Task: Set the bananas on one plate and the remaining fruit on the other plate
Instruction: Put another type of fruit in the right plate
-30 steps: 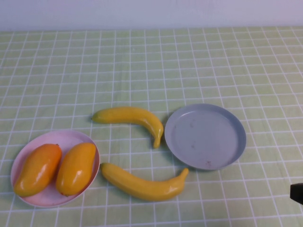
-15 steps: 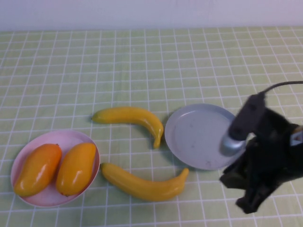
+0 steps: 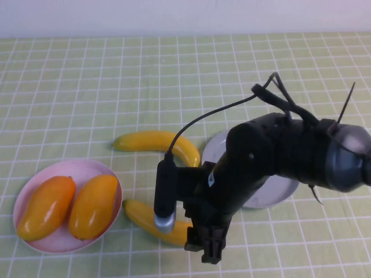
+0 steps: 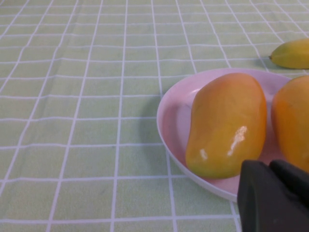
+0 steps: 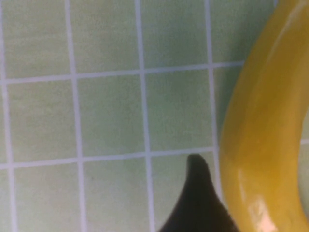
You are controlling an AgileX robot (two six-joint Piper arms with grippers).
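Two mango-like fruits (image 3: pixel 47 207) (image 3: pixel 94 205) lie side by side on the pink plate (image 3: pixel 75 169) at the near left. One banana (image 3: pixel 156 143) lies mid-table. The other banana (image 3: pixel 139 213) lies nearer, its right half hidden under my right arm. My right gripper (image 3: pixel 204 246) is low over that banana. In the right wrist view one dark fingertip (image 5: pixel 197 166) is beside the banana (image 5: pixel 265 121); the other finger is out of view. The grey-blue plate (image 3: pixel 275 198) is mostly covered by the arm. My left gripper (image 4: pixel 270 193) is shut by the pink plate (image 4: pixel 169 121) and a mango (image 4: pixel 227 123).
A green checked cloth (image 3: pixel 174 75) covers the whole table, with a white wall behind. The right arm's body and cable span from the grey-blue plate to the near banana. The far banana's tip (image 4: pixel 292 53) shows in the left wrist view.
My right arm has swung in from the right edge, crossed over the grey-blue plate and come down over the near banana. The fruit and plates have not moved.
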